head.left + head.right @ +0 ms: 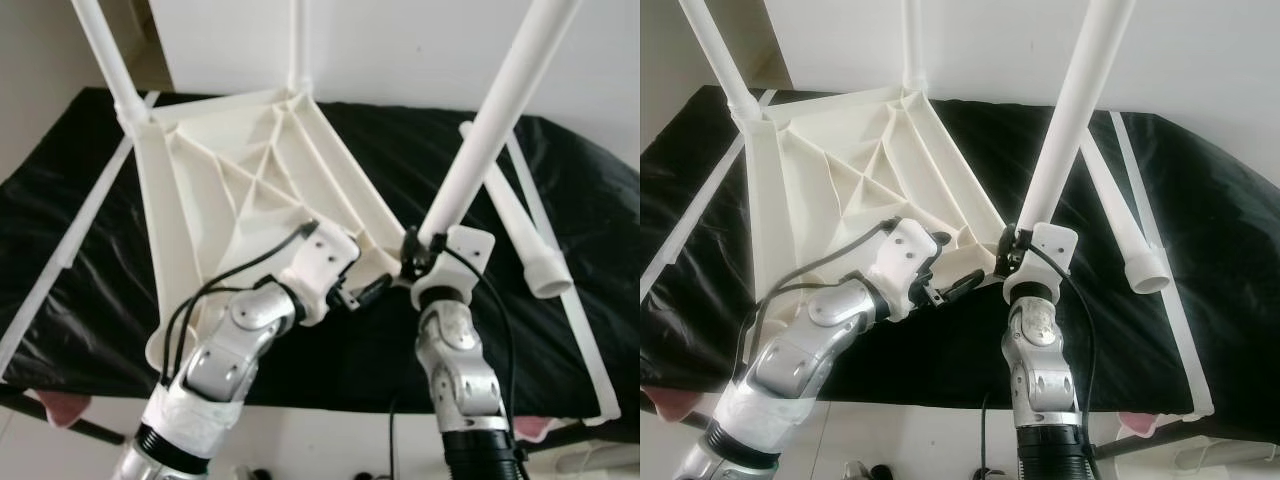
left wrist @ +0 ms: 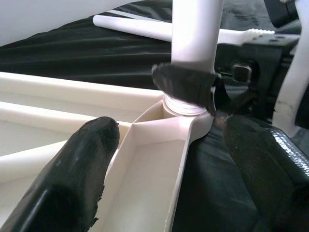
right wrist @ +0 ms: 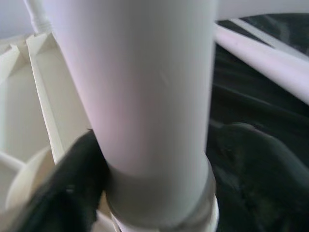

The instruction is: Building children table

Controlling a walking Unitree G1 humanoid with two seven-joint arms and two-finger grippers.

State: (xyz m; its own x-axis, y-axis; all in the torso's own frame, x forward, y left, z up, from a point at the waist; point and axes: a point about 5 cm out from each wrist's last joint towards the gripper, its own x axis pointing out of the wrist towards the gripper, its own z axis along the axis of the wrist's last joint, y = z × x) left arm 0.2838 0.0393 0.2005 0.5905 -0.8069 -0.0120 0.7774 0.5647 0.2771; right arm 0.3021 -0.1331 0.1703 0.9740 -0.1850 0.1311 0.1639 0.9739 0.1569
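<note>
In the left eye view, a white plastic table top point(image 1: 240, 170) is seen lying upside down, ribbed underside up, on a black cloth point(image 1: 80, 250) spread over the bench. Two legs are already standing in its far corners, one at the left point(image 1: 105, 55) and one further back point(image 1: 298, 40). A third leg point(image 1: 490, 125) is held tilted at the near right corner, its lower end gripped by the right claw point(image 1: 412, 250). A loose leg point(image 1: 515, 215) is seen lying on the cloth to the right, beside a white strip point(image 1: 560, 280). The left claw point(image 1: 365, 290) is placed at the same near corner of the table top. In the left wrist view, the left claw's fingers point(image 2: 72, 179) are shown spread, straddling the corner rim without pinching it, and the corner socket point(image 2: 186, 107) is seen with the leg's end seated in it. In the right wrist view, the right claw's fingers point(image 3: 72, 193) are seen pressed on either side of the leg just above its base.
</note>
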